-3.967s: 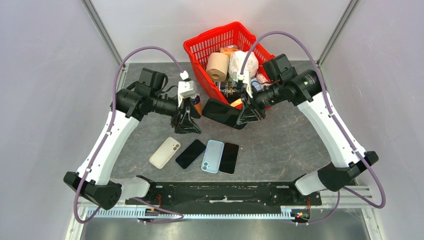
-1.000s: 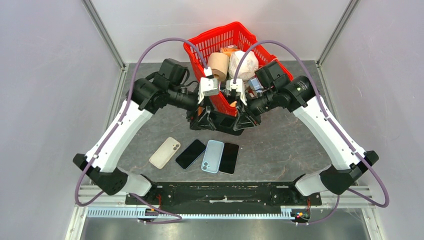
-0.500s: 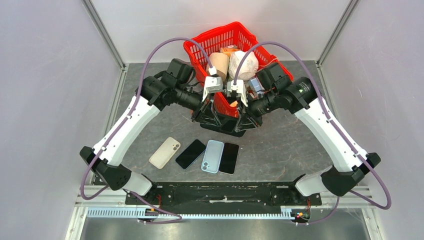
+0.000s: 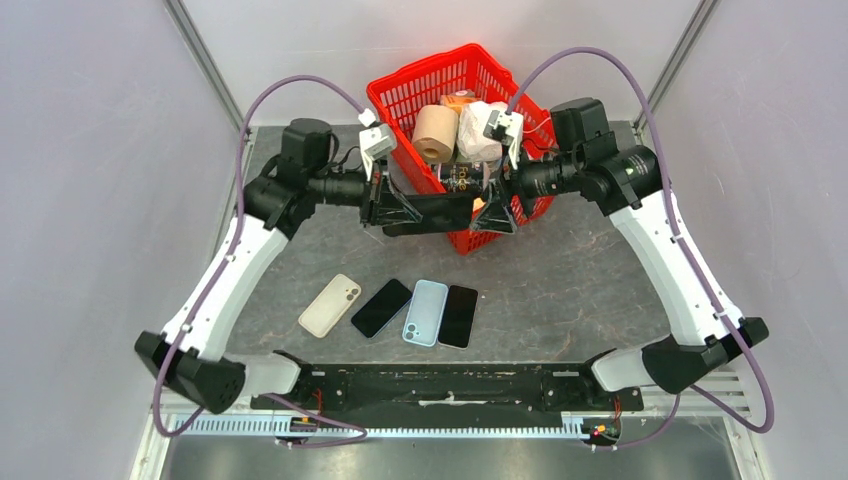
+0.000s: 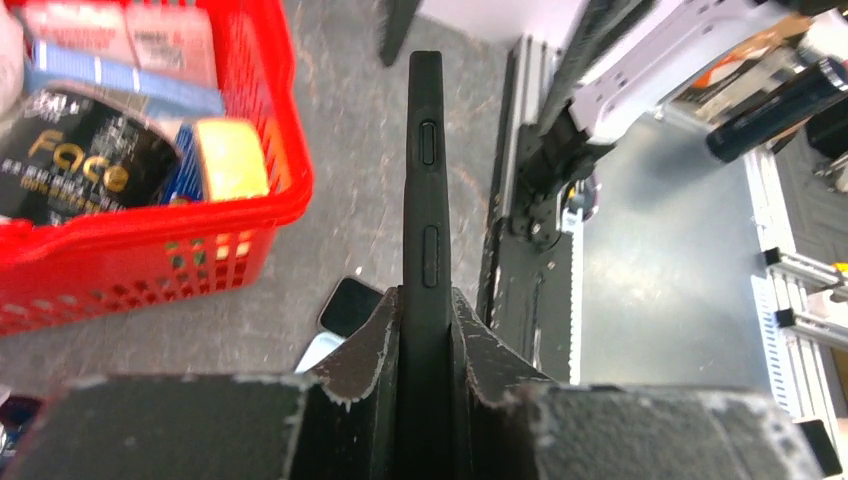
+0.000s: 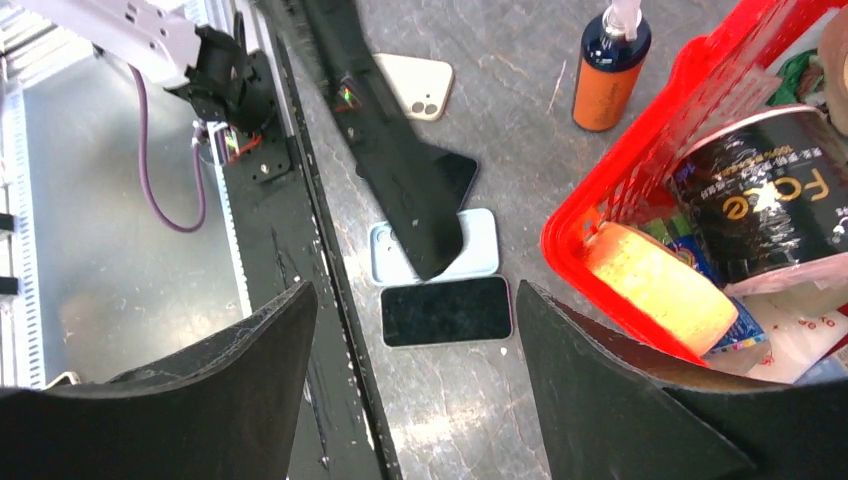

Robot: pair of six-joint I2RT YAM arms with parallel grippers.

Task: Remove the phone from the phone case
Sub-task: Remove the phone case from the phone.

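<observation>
A black phone case hangs in the air in front of the red basket, with my left gripper shut on its left end. In the left wrist view the phone case stands edge-on between the fingers, side buttons showing. Its face is hidden, so I cannot tell whether the phone is inside. My right gripper stands open just right of the case's free end and touches nothing. In the right wrist view the wide-apart right gripper looks past the dark case down at the table.
A red basket at the back holds a paper roll, a bag and cans. On the table near the arm bases lie a beige phone, a black phone, a light blue case and another black phone. An orange bottle stands left of the basket.
The left gripper closed on the black case and moved it toward the basket. The right gripper let go, opened wide and moved toward the basket.
</observation>
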